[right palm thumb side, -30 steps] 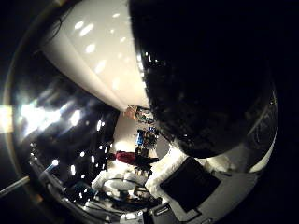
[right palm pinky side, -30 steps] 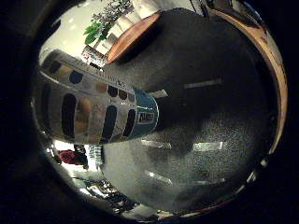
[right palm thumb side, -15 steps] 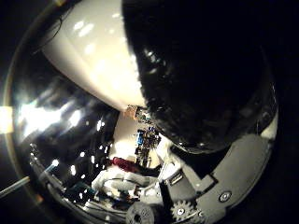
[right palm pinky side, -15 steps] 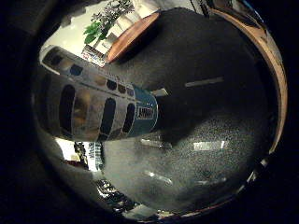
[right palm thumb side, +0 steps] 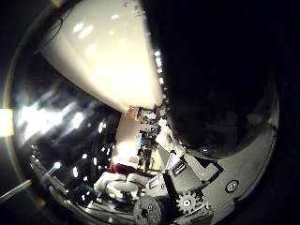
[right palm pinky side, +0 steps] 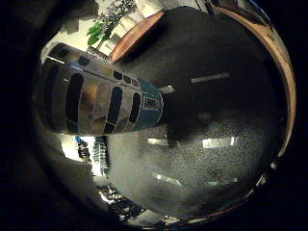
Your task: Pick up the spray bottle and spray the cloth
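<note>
Little-finger palm view gave you the spray bottle [right palm pinky side: 103,103] filling one side of the picture, its patterned label close against the palm, above a dark speckled table [right palm pinky side: 207,159] with a wooden desk beyond it. You could see a checked cloth at the table's edge, just below the bottle in that view. Thumb-side view showed a pale wall or ceiling in the background, and beside it a large black mass I could not identify; parts of the hand [right palm thumb side: 187,197] with a gear sat at the edge. You could not tell from these how the fingers stood, or whether they held the bottle. My guess: you were at the grasp or just past it. Next called for confirming a firm hold, then spraying the cloth.
</note>
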`<state>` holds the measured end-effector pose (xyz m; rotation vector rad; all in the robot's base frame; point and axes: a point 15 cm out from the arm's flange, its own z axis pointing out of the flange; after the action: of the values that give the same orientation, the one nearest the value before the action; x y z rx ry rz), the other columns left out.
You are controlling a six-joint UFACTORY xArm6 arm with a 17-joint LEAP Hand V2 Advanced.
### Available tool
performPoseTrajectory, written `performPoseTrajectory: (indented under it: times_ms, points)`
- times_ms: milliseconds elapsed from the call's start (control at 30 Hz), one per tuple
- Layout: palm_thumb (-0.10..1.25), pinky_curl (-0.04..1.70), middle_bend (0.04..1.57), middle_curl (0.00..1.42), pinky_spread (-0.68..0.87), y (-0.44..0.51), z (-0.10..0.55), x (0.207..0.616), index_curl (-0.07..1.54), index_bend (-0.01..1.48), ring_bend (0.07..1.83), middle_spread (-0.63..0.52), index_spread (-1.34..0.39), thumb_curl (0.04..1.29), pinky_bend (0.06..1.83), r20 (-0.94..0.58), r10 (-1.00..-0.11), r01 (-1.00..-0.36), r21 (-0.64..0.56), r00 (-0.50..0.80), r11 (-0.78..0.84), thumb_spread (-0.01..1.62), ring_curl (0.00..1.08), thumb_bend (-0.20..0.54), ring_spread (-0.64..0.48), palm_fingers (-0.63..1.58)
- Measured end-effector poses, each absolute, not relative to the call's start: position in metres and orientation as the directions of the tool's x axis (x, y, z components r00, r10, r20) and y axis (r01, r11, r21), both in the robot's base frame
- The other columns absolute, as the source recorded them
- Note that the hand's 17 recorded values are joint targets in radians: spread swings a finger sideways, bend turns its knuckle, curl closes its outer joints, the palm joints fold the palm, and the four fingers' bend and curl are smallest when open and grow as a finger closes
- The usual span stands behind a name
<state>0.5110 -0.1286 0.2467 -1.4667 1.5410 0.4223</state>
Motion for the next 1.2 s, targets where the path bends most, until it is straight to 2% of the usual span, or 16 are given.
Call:
performPoseTrajectory:
  times_ms: [233, 667, 933, 1200]
  points:
    - [0.86, 0.57, 1.11, 0.68, -0.34, -0.126, 0.256, 0.511, 0.82, 0.77, 1.21, -0.12, -0.32, 0.40, 1.10, -0.785, -0.597, -0.907, -0.358, 0.166, 0.220, 1.14, 0.56, -0.016, -0.18, 1.18]
    - [0.95, 0.76, 1.26, 0.67, -0.28, -0.109, 0.300, 0.506, 0.85, 0.94, 1.31, -0.10, -0.28, 0.46, 1.12, -0.744, -0.628, -0.885, -0.428, 0.230, 0.183, 1.12, 0.61, -0.011, -0.20, 1.15]
    - [1.01, 0.96, 1.35, 0.71, -0.25, -0.084, 0.342, 0.497, 0.88, 1.09, 1.38, -0.13, -0.26, 0.51, 1.15, -0.696, -0.657, -0.860, -0.490, 0.288, 0.142, 1.12, 0.68, -0.011, -0.22, 1.09]
    - [1.02, 1.13, 1.38, 0.73, -0.23, -0.045, 0.397, 0.487, 0.88, 1.14, 1.38, -0.13, -0.24, 0.53, 1.13, -0.637, -0.682, -0.827, -0.556, 0.361, 0.082, 1.13, 0.74, -0.011, -0.23, 1.07]
